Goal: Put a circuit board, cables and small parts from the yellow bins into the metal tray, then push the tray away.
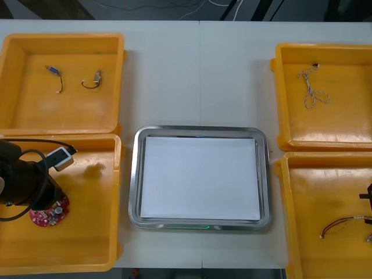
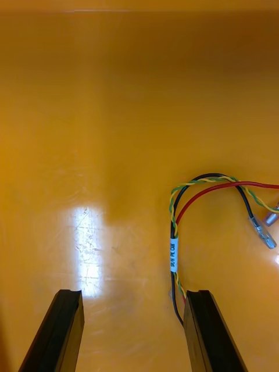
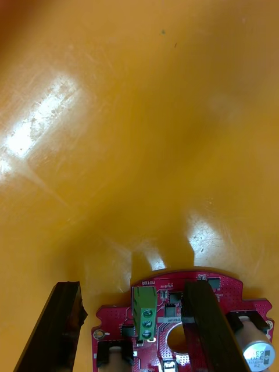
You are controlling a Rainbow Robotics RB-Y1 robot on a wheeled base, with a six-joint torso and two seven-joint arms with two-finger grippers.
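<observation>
A round red circuit board (image 1: pixel 49 213) lies in the near left yellow bin (image 1: pixel 93 232), partly under my left arm (image 1: pixel 26 183). In the left wrist view my left gripper (image 3: pixel 131 289) is open just over the board (image 3: pixel 154 325). One finger (image 3: pixel 203 325) covers the board's middle and the other stands off its edge. A red and yellow cable (image 1: pixel 343 223) lies in the near right yellow bin (image 1: pixel 314 232). My right gripper (image 2: pixel 132 297) hangs open above that bin's floor, with the cable (image 2: pixel 174 256) close beside one finger (image 2: pixel 203 325). The metal tray (image 1: pixel 135 174) is white inside and holds nothing.
The far left bin (image 1: pixel 113 70) holds two small cable pieces (image 1: pixel 56 74) (image 1: pixel 92 80). A twisted blue and white cable (image 1: pixel 313 90) lies in the far right bin (image 1: pixel 279 99). Bare table lies beyond the tray, between the bins.
</observation>
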